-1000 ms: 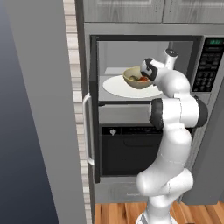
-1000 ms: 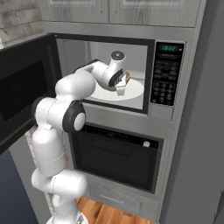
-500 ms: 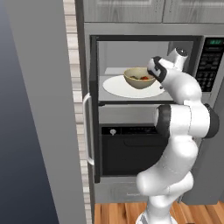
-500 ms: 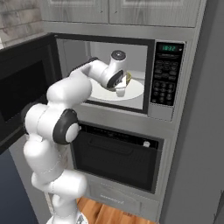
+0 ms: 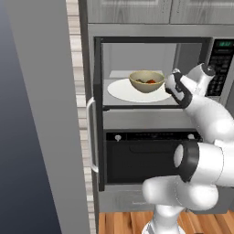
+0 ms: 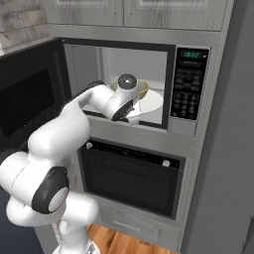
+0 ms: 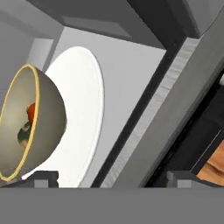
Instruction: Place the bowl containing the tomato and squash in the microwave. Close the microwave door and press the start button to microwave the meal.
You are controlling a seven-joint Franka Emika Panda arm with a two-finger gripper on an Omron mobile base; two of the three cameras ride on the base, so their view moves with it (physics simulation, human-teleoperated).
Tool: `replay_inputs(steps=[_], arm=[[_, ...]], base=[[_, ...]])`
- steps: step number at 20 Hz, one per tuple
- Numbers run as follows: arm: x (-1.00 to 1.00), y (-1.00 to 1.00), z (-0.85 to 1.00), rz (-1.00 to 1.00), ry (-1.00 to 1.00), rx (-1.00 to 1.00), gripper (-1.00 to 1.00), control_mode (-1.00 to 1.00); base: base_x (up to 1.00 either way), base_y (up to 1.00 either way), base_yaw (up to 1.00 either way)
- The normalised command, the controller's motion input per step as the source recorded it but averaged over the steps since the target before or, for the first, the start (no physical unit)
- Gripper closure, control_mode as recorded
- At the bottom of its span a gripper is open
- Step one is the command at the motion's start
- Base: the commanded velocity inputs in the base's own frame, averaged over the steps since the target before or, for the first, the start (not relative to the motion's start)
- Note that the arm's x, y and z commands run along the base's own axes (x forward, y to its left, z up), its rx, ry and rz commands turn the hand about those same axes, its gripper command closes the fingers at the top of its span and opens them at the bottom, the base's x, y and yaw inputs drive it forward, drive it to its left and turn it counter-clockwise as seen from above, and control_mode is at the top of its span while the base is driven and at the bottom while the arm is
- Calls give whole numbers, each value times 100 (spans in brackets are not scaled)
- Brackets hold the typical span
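The pale yellow-tan bowl (image 5: pixel 146 81) (image 7: pixel 33 124) stands upright on the white turntable plate (image 5: pixel 132 92) (image 7: pixel 85 113) inside the microwave (image 6: pixel 149 64). The red tomato (image 7: pixel 30 111) and the dark squash (image 7: pixel 23 136) lie in it. My gripper (image 5: pixel 175 91) (image 6: pixel 132 115) (image 7: pixel 113 179) is open and empty, just right of the bowl at the cavity's front edge and apart from it. In the right base view my hand hides part of the bowl (image 6: pixel 141 88). The microwave door (image 5: pixel 98 109) (image 6: pixel 30 94) stands swung open to the left. The black keypad panel (image 5: pixel 220 68) (image 6: pixel 186 96) is on the right.
A black-fronted oven (image 5: pixel 151 155) (image 6: pixel 131 173) sits directly under the microwave. Grey cabinets (image 6: pixel 139 12) hang above it. A tall grey panel (image 5: pixel 45 114) stands at the left beside the open door. Wood floor (image 5: pixel 132 221) lies below.
My gripper has opened, letting go of the bowl, and has drawn back toward the microwave's front edge. The bowl stays on the turntable plate.
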Motion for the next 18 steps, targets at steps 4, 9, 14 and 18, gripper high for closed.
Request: replay_inputs(steps=[4, 9, 14, 18], arm=[[-100, 0, 33, 15, -6, -29, -100, -100], [-100, 0, 67, 27, 0, -51, -100, -100], [-100, 3, 69, 33, 0, -62, -100, -100], [-100, 34, 52, 36, 0, -64, -100, -100]], base=[[0, 0, 0], [0, 0, 0], [0, 0, 0], [0, 0, 0]])
